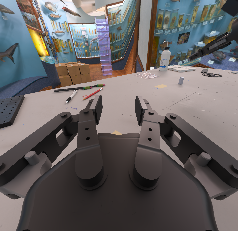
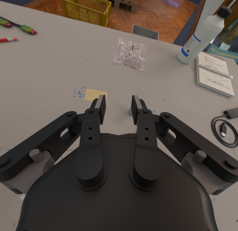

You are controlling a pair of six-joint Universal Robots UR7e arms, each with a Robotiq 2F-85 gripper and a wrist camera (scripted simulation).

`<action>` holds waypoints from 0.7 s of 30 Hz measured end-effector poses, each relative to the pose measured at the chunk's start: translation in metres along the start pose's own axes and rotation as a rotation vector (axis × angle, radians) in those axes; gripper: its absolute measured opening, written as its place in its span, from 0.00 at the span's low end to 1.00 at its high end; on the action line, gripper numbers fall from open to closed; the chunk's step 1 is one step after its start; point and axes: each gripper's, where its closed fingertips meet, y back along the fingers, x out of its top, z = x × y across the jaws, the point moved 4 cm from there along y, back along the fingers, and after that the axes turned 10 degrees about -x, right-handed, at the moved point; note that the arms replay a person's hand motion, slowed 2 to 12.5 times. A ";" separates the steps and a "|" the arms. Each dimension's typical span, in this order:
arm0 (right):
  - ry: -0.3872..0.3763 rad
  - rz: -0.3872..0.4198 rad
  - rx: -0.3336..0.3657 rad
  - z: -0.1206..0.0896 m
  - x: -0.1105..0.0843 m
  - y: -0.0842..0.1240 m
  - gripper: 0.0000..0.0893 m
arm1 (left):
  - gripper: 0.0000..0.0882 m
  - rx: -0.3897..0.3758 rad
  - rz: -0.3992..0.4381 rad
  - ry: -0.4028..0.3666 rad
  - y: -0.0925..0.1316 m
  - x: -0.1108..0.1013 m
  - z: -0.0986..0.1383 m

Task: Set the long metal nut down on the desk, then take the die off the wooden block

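So the long metal nut — small silvery hex column — stands upright on the grey desk, right of centre in my left wrist view, near the yellow sticky note. Looks set down already. My right gripper hangs just above it, fingers apart, holding nothing; the nut peeks out beside the right finger. My left gripper is spread too, empty. Die and wooden block — not in view.

In the right wrist view, the long metal nut shows only a grey sliver, the rest hidden behind the right gripper's finger. The red pencil (blurred) is cut off at the left edge. The cable coil runs off the right edge.
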 end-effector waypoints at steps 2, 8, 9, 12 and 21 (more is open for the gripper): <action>-0.009 0.036 0.016 -0.006 0.004 0.012 0.41 | 0.52 0.000 0.000 -0.001 0.000 0.000 0.000; -0.043 0.145 0.094 -0.032 0.014 0.049 0.41 | 0.53 0.003 -0.002 -0.002 0.000 0.000 0.000; -0.048 0.161 0.111 -0.037 0.014 0.055 0.41 | 0.53 0.004 -0.002 -0.002 0.000 0.000 0.000; -0.060 0.205 0.163 -0.055 0.016 0.072 0.41 | 0.53 0.007 -0.003 -0.002 0.000 0.000 0.000; -0.074 0.282 0.299 -0.110 0.009 0.110 0.41 | 0.54 0.022 -0.001 0.004 0.000 0.000 -0.002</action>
